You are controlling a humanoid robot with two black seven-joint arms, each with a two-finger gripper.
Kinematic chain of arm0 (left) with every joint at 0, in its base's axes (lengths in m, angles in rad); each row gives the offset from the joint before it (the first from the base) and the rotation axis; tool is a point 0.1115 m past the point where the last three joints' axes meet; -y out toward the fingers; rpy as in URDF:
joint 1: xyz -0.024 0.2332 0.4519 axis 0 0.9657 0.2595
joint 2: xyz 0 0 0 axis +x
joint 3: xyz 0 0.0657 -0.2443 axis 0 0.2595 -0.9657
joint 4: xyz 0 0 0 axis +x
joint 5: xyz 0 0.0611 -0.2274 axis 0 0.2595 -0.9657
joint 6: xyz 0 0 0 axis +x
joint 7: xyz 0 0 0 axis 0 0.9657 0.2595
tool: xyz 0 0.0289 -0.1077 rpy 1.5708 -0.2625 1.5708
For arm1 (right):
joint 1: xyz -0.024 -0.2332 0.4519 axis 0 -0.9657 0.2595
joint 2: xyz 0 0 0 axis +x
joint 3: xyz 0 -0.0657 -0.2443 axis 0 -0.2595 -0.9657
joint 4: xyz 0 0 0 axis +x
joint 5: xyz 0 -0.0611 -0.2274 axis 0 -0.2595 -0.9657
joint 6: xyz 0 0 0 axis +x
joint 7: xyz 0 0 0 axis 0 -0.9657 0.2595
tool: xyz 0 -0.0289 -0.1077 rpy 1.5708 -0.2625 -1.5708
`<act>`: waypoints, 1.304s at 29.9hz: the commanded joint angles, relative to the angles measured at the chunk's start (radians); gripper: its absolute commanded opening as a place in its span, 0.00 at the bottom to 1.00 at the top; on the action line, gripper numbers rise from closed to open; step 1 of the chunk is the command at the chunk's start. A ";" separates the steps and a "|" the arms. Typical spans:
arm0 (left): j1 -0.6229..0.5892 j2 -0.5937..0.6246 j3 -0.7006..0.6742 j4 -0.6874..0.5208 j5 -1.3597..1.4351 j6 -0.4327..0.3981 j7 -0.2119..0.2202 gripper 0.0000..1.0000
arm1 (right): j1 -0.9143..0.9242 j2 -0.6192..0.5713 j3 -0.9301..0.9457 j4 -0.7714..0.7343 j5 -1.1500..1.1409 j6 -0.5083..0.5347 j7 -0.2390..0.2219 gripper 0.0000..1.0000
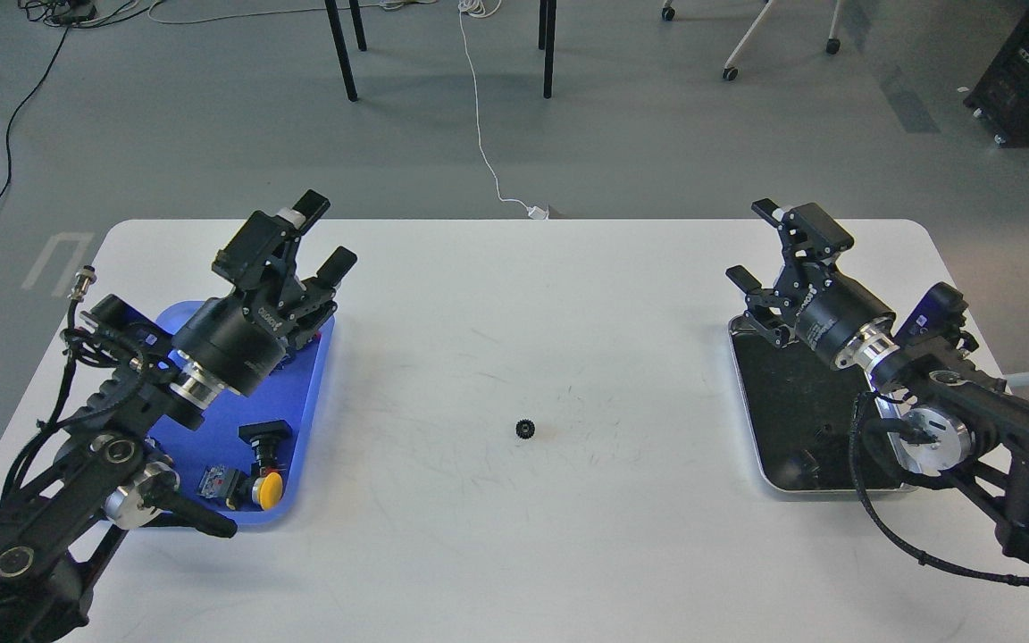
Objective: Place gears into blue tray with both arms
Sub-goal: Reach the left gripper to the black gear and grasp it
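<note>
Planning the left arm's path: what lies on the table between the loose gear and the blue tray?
Nothing: in the head view, only bare white table separates the gear from the blue tray.

Even, diffuse overhead light fills my head view, bright without harshness. The white table (514,536) reads clean, nearly washed out, its scuffs still visible. Shadows are soft and faint: a pale smudge beside the gear (524,430), grey patches under my arms. The steel tray (912,478) rim catches a mild glint. Focus holds sharp across the frame, with no motion blur. The table's far edge looks straight.
</note>
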 commanded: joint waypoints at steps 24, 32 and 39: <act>-0.674 -0.175 0.854 0.343 1.082 0.044 -0.016 0.88 | -0.153 -0.160 0.057 0.001 0.175 0.183 0.000 0.97; -0.682 -0.231 0.906 0.435 1.082 0.044 -0.016 0.66 | -0.155 -0.160 0.056 0.001 0.175 0.183 0.000 0.97; -0.674 -0.225 0.912 0.460 1.082 0.044 -0.016 0.56 | -0.155 -0.159 0.054 0.003 0.175 0.183 0.000 0.97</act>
